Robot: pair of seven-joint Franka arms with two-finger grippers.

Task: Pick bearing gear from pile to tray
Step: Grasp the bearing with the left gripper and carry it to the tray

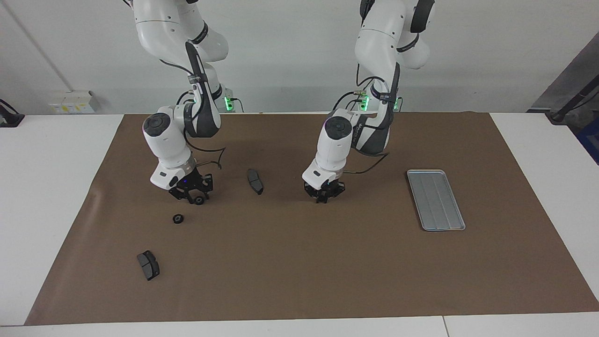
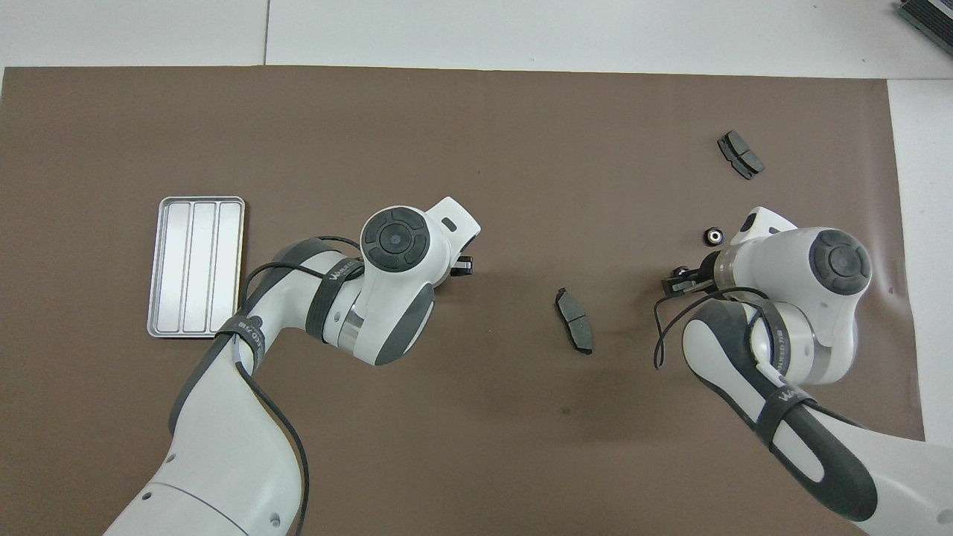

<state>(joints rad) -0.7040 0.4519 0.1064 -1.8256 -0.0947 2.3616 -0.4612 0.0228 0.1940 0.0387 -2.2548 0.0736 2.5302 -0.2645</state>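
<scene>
My left gripper (image 1: 323,198) stands low on the brown mat near its middle, shut on a small black bearing gear that its fingers almost hide. In the overhead view only the tip of the left gripper (image 2: 463,266) shows under the wrist. My right gripper (image 1: 196,199) is down at the mat toward the right arm's end, open, with a second bearing gear (image 1: 199,201) (image 2: 679,272) at its fingertips. A third gear (image 1: 178,218) (image 2: 713,237) lies loose a little farther from the robots. The silver tray (image 1: 435,199) (image 2: 195,266) lies bare toward the left arm's end.
One dark grey brake-pad piece (image 1: 255,181) (image 2: 575,320) lies between the two grippers. Another pad (image 1: 148,265) (image 2: 740,155) lies farther from the robots, toward the right arm's end. The brown mat (image 1: 299,271) covers most of the white table.
</scene>
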